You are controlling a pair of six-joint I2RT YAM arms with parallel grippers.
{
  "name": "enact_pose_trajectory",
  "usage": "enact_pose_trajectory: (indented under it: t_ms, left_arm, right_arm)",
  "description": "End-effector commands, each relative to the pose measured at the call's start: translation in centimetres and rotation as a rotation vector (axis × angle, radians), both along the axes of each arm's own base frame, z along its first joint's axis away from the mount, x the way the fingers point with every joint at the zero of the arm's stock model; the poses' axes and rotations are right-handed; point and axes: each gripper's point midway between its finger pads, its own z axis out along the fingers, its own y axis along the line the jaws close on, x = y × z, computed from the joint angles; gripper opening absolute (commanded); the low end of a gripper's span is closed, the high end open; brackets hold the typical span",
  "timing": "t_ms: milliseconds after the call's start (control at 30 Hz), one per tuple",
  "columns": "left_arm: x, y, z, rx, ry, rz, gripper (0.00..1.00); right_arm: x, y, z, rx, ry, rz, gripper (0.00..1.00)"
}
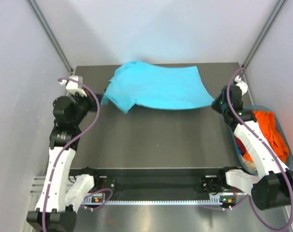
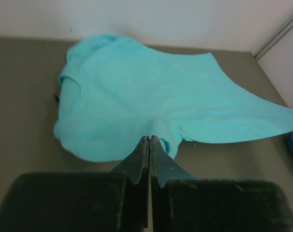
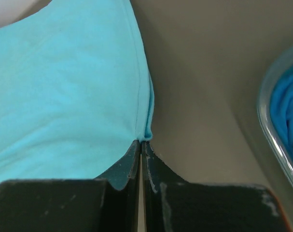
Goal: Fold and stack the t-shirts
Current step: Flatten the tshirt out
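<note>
The turquoise t-shirt is spread across the 12 o'clock part of the dark table, stretched between the two arms. The left gripper is at the shirt's 9 o'clock end, by the sleeve. The right gripper is at its 4 o'clock corner. Only the top view takes in both arms at once, along with the blue-grey basket at the table's 3 to 4 o'clock edge. That basket holds an orange shirt, a bit of red cloth and something beige. The left wrist view gives what the overhead cannot: the fingers are pressed together with a fold of turquoise cloth pinched at their tips. From there the shirt fans out toward 12 o'clock, its collar end at 11 o'clock and one corner drawn out to a point at 3 o'clock. The right wrist view shows that arm's jaws likewise closed, nipping the corner where the stitched hem comes down to the tips. Bare table lies toward 1 o'clock. At 3 o'clock the basket's curved rim shows with a blue cloth inside, which the overhead view does not show. Any label on the shirt is too small or hidden to read.
</note>
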Motion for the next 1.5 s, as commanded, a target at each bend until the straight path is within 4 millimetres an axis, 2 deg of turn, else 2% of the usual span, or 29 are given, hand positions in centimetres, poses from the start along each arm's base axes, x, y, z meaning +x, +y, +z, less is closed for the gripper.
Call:
enact_pose_trajectory:
  t_ms: [0, 33, 67, 100, 133, 167, 200, 233, 267, 300, 367, 567, 667, 733, 800, 1000, 1133, 1267, 1300, 1467]
  left_arm:
    - [-3.5, 0.3, -4.7, -0.078, 0.198, 0.048, 0.00]
    - [-4.6, 0.2, -8.1, -0.093, 0.311, 0.055, 0.00]
    - [-5.1, 0.2, -10.1, -0.094, 0.381, 0.067, 0.00]
    - [-5.6, 0.3, -11.8, -0.096, 0.434, 0.079, 0.00]
    - [-6.2, 0.5, -14.3, -0.102, 0.503, 0.098, 0.00]
    - [-6.6, 1.0, -15.5, -0.102, 0.541, 0.135, 0.00]
    - [-6.7, 0.6, -15.8, -0.099, 0.543, 0.131, 0.00]
    - [-6.6, 0.6, -14.9, -0.102, 0.531, 0.140, 0.00]
    - [-6.6, 1.5, -15.0, -0.095, 0.546, 0.203, 0.00]
    - [-6.4, 1.6, -14.2, -0.103, 0.543, 0.215, 0.00]
    - [-6.2, 1.6, -14.8, -0.097, 0.581, 0.219, 0.00]
    - [-6.1, 1.5, -16.8, -0.092, 0.662, 0.227, 0.00]
    - [-6.2, 2.5, -16.9, -0.082, 0.653, 0.285, 0.00]
    - [-6.5, 4.0, -17.0, -0.065, 0.660, 0.377, 0.00]
    - [-6.6, 4.4, -16.9, -0.051, 0.675, 0.396, 0.00]
    - [-7.8, 2.8, -16.7, -0.090, 0.709, 0.312, 0.00]
    - [-7.9, 2.4, -16.9, -0.083, 0.713, 0.307, 0.00]
    - [-7.3, 1.2, -18.2, -0.073, 0.762, 0.243, 0.00]
    - [-6.6, 0.6, -18.2, -0.080, 0.749, 0.209, 0.00]
    - [-4.0, 0.8, -18.2, -0.046, 0.694, 0.211, 0.00]
  right_arm:
    - [-2.8, 0.4, -2.0, 0.018, 0.072, 0.029, 0.00]
    - [-3.6, 0.3, -3.3, 0.002, 0.111, 0.037, 0.00]
    - [-4.7, 0.1, -5.3, -0.007, 0.173, 0.037, 0.00]
    - [-6.0, -0.3, -6.7, -0.019, 0.232, 0.021, 0.00]
    - [-6.7, -0.7, -7.7, -0.017, 0.262, -0.012, 0.00]
    - [-8.1, -1.0, -9.5, -0.020, 0.313, -0.027, 0.00]
    - [-8.6, -1.0, -10.3, -0.012, 0.330, -0.036, 0.00]
    - [-9.2, -0.7, -11.0, 0.021, 0.343, -0.042, 0.00]
    - [-10.1, -0.6, -12.2, 0.030, 0.381, -0.041, 0.00]
    - [-10.5, -0.5, -12.7, 0.039, 0.399, -0.043, 0.00]
    - [-11.0, -0.6, -13.3, 0.049, 0.416, -0.061, 0.00]
    - [-11.3, -1.9, -12.1, 0.008, 0.396, -0.119, 0.00]
    - [-11.8, -2.4, -11.5, -0.008, 0.379, -0.132, 0.00]
    - [-12.0, -2.9, -11.1, -0.029, 0.370, -0.138, 0.00]
    - [-12.6, -3.1, -11.1, -0.044, 0.385, -0.140, 0.00]
    - [-13.7, -2.8, -11.8, -0.012, 0.374, -0.129, 0.00]
    - [-13.7, -2.3, -11.7, 0.015, 0.349, -0.111, 0.00]
    - [-12.7, -2.3, -10.7, 0.011, 0.319, -0.114, 0.00]
    - [-12.4, -2.3, -10.5, 0.014, 0.308, -0.115, 0.00]
    - [-9.8, -1.9, -9.6, 0.023, 0.260, -0.116, 0.00]
